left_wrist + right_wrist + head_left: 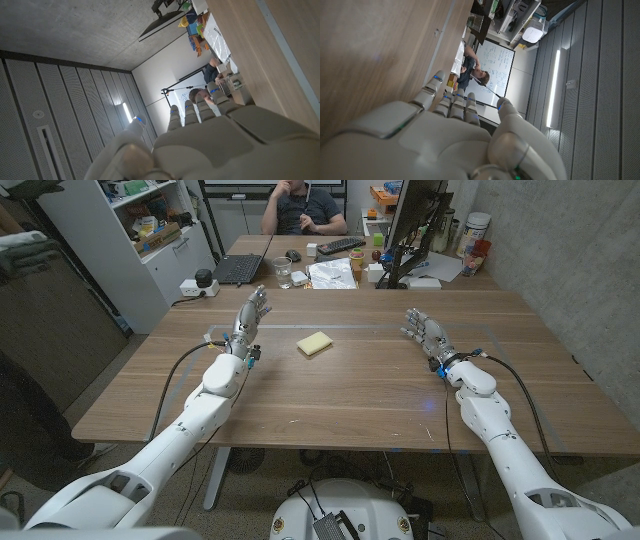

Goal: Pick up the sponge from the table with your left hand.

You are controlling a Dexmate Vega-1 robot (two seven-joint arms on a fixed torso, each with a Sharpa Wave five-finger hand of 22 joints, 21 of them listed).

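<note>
**Sponge untouched on counter, both hands apart from it**

Yellow sponge (314,343) lying flat on the wooden counter (330,395), alone, with bare wood all around. Taken here as the landmark for all places.

Left hand (249,314) to the left of the sponge, near but not touching, a strip of bare counter between. Fingers (260,296) stretched out and spread a little, pointing away from the robot; nothing held. Standing more on its edge than flat, as far as the head view allows to judge. Same hand (210,130) seen from behind in the left wrist view, fingers straight and side by side, nothing between them.

Right hand (425,332) to the right of the sponge, well apart from it, farther than the left hand. Fingers extended and slightly parted, holding nothing. In the right wrist view the same hand (450,125) with fingers straight, thumb standing off to the side, beside the counter surface.

Beyond the sponge, at the far end of the counter: a black laptop (238,268), a glass (283,272), white papers (332,275), a keyboard (341,245) and a dark monitor (415,225). Behind these, a seated person (303,208) with one hand raised to the face.

A dim blue spot of light (428,402) on the wood, nearer to the robot than the sponge and to its right.
</note>
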